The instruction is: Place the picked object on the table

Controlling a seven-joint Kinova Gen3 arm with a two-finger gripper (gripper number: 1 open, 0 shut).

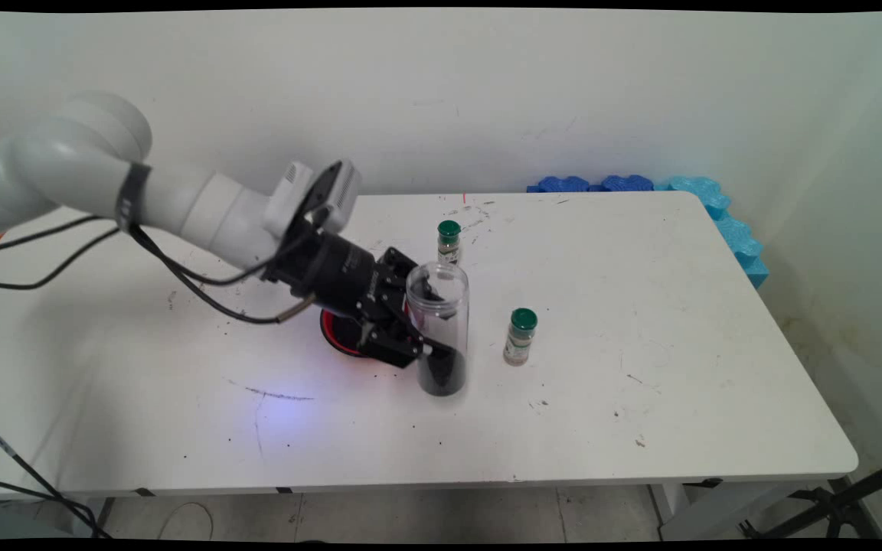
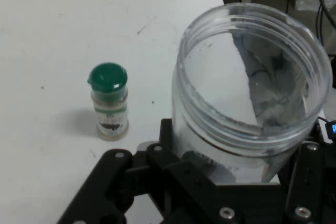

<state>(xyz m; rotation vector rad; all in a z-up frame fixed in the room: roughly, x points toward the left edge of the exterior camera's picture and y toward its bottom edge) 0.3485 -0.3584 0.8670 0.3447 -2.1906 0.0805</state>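
**Clear jar held in the gripper near the table's middle**

Where the arm reaches in from the left, a clear plastic jar is held upright and open-mouthed above the middle of the white table, with a dark fill in its lower part. The black gripper is closed around the jar's side, one finger on each flank, as the hand view confirms with the jar filling the space between the linkage. Just behind the gripper, partly hidden by it, lies a red-rimmed dark round thing flat on the table. A small spice bottle with a green cap stands upright near the jar's right side, apart from it; the hand view shows it too. Another green-capped bottle stands just behind the jar. Blue foam pieces line the table's far right corner.
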